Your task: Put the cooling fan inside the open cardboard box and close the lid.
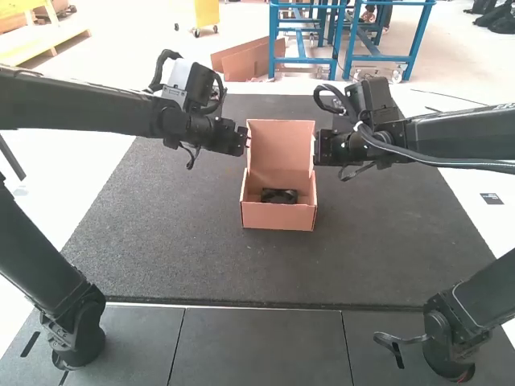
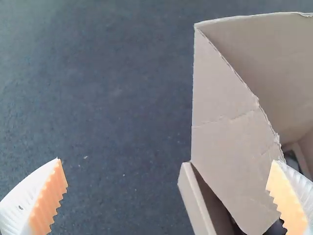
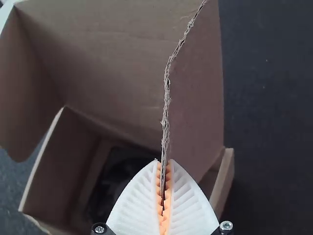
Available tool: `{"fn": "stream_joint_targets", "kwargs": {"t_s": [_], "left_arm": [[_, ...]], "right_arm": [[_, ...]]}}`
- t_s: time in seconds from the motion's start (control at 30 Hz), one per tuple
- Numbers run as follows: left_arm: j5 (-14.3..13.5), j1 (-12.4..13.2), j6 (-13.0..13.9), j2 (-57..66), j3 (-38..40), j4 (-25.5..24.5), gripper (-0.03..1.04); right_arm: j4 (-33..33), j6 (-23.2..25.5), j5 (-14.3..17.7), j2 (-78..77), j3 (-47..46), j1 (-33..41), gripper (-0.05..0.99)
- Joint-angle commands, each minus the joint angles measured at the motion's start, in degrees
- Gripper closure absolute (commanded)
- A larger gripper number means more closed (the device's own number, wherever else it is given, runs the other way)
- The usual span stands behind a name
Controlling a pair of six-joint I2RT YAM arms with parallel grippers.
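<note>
The cardboard box (image 1: 278,211) stands in the middle of the dark mat with its lid (image 1: 279,145) upright at the back. A black cooling fan (image 1: 280,195) lies flat inside it, seen dimly as the fan (image 3: 115,178) in the right wrist view. My right gripper (image 1: 317,149) is at the lid's right edge. Its fingers (image 3: 182,196) are shut on the lid's side flap (image 3: 193,112). My left gripper (image 1: 241,141) is at the lid's left edge and stands open. The left side flap (image 2: 230,147) lies between its fingers, close to one orange pad (image 2: 286,196).
The dark mat (image 1: 161,225) covers most of the table, with white surface (image 1: 72,177) on both sides. The two arm bases (image 1: 72,326) (image 1: 455,342) stand at the front corners. There is free mat in front of the box.
</note>
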Motion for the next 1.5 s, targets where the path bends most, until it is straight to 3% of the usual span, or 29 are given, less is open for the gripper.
{"fn": "stream_joint_targets", "kwargs": {"t_s": [0.0,0.47,0.7,0.97,1.17,1.2,1.23,1.33,1.37,1.4,1.47], "left_arm": [[1.83,-1.45,0.66,0.74,0.25,0.52,0.04],[1.91,-1.89,0.57,0.48,-2.04,-0.71,0.04],[3.50,-1.89,0.39,-0.58,-5.11,-0.71,0.04],[3.76,-3.04,0.22,-2.86,-8.28,-0.27,0.04],[3.67,-3.04,0.22,-5.32,-9.77,-3.00,0.04],[3.58,-3.04,0.31,-5.85,-9.95,-3.88,0.04],[3.58,-3.04,0.39,-6.29,-10.12,-4.84,0.04],[2.97,-2.68,0.75,-8.05,-10.56,-7.57,0.04],[2.18,-2.60,0.83,-8.66,-10.74,-8.36,0.04],[1.12,-2.42,1.10,-9.19,-10.91,-8.89,0.04],[-0.90,-1.45,1.71,-9.89,-11.27,-10.03,0.04]], "right_arm": [[1.38,0.35,-0.71,-2.34,-0.53,0.38,0.95],[2.44,0.00,-2.73,-3.05,-5.90,2.58,0.95],[3.93,-0.18,-3.26,-3.05,-8.71,4.42,0.95],[3.85,-1.50,-1.68,-3.05,-10.99,4.69,0.95],[3.49,-3.87,0.52,-2.78,-11.34,4.69,0.93],[3.41,-3.87,0.78,-2.78,-10.99,4.60,0.90],[3.41,-3.78,1.40,-2.96,-10.64,4.51,0.79],[1.38,-3.70,2.72,-3.13,-8.80,4.34,0.33],[0.42,-3.52,2.72,-3.13,-7.83,4.25,0.10],[-0.81,-3.52,2.63,-3.13,-6.95,4.16,0.01],[-2.13,-3.43,2.63,-3.49,-5.28,3.72,0.01]]}}
